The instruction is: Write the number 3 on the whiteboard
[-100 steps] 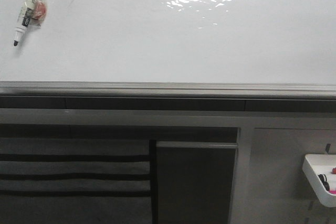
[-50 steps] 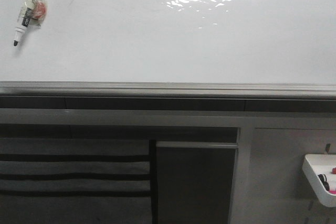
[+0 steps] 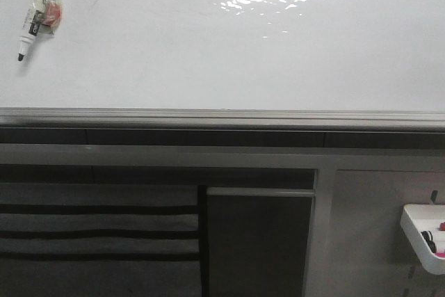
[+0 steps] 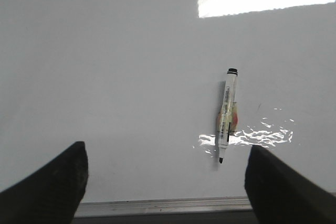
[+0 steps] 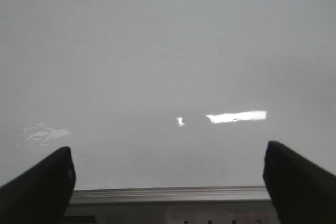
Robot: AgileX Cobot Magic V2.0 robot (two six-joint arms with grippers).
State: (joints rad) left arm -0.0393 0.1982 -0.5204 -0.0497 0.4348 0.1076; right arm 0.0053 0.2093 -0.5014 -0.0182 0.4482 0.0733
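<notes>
The whiteboard (image 3: 208,53) fills the upper front view, glossy white with a grey edge rail (image 3: 222,117) and a bright light patch. No number 3 shows on it. A white marker (image 3: 38,12) with a black uncapped tip lies on the board at the far left, tip toward the rail. It also shows in the left wrist view (image 4: 227,114). My left gripper (image 4: 165,182) is open and empty, back at the rail, the marker ahead near its right finger. My right gripper (image 5: 168,182) is open and empty over bare board (image 5: 157,77). Neither gripper shows in the front view.
A small white tray (image 3: 424,234) with dark and pink items hangs at the lower right below the board. Under the rail are grey panels and a dark striped panel (image 3: 97,234).
</notes>
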